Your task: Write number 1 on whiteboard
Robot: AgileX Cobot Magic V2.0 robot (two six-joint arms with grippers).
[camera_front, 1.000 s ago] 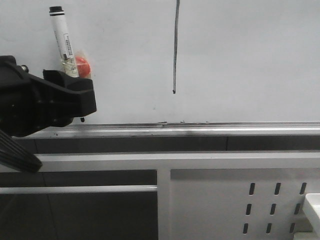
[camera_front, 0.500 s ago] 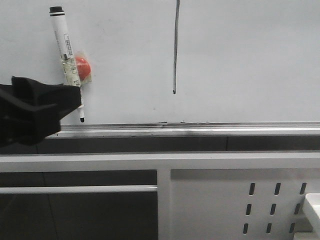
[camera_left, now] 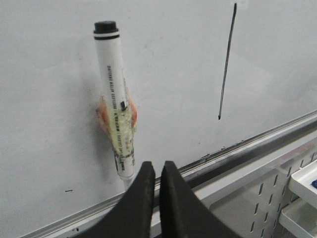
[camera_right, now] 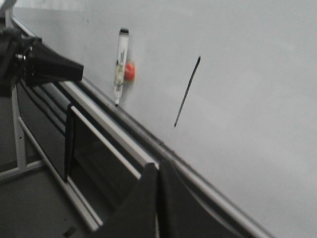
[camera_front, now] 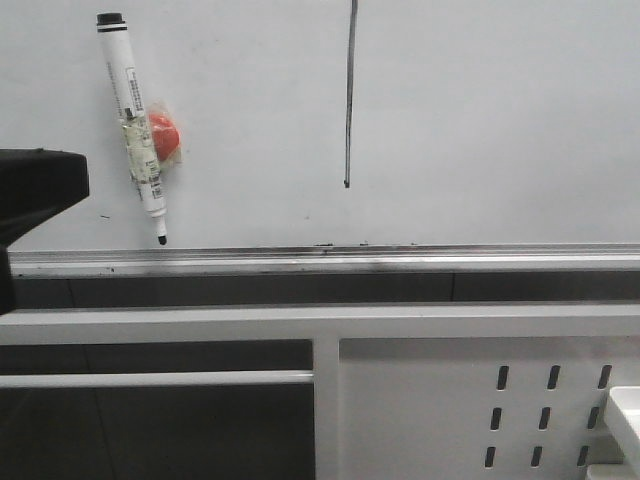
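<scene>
The whiteboard (camera_front: 500,120) fills the upper front view. The number 1 (camera_front: 349,100) is a thin dark vertical stroke ending in a dot. It also shows in the left wrist view (camera_left: 227,64) and the right wrist view (camera_right: 187,91). A white marker (camera_front: 135,120), tip down, hangs tilted on the board by a taped red magnet (camera_front: 164,135). My left gripper (camera_left: 156,166) is shut and empty, just below and in front of the marker (camera_left: 115,109). In the front view its black body (camera_front: 40,190) sits at the left edge. My right gripper (camera_right: 157,167) is shut and empty, out of the front view.
A metal ledge (camera_front: 400,258) runs along the board's lower edge. Below are white frame bars and a white perforated panel (camera_front: 450,400). A white tray corner (camera_front: 625,410) shows at the lower right. My left arm (camera_right: 39,67) shows in the right wrist view.
My left gripper has let go of the marker and drawn back to the left. The marker stays on the board, now fully in view. The stroke is unchanged.
</scene>
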